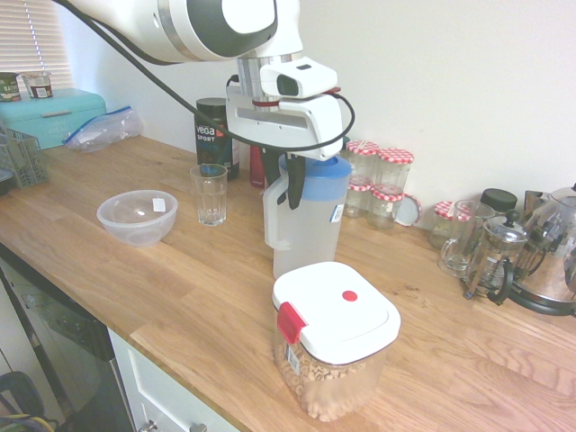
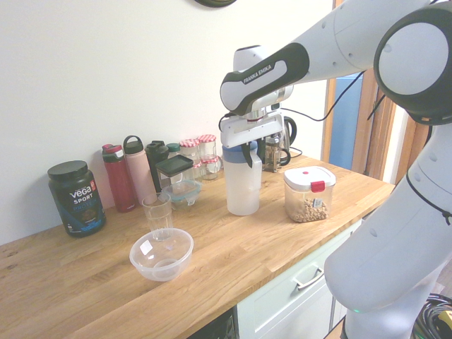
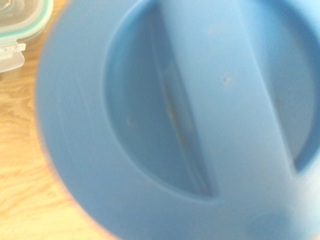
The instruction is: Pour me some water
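Note:
The tall frosted jug [image 1: 306, 225] with a blue lid [image 1: 319, 175] stands upright on the wooden counter [image 1: 198, 297], its side handle [image 1: 273, 216] turned toward the drinking glass. The water inside is too clear to make out. My gripper [image 1: 286, 184] hangs right at the top of the jug, at the handle. From the other side, the gripper [image 2: 240, 150] is again level with the jug [image 2: 242, 183] and its lid. The blue lid [image 3: 165, 120] fills the wrist view, blurred. An empty clear drinking glass [image 1: 210, 193] stands left of the jug, also seen as the glass [image 2: 157, 210].
A clear plastic bowl [image 1: 138, 217] lies beside the glass. A white-lidded tub of chickpeas [image 1: 333, 337] stands just in front of the jug. Behind are a black Vega tub [image 1: 214, 133], jars with red-checked lids [image 1: 382, 180], a French press [image 1: 493, 261] and a red bottle [image 2: 119, 176].

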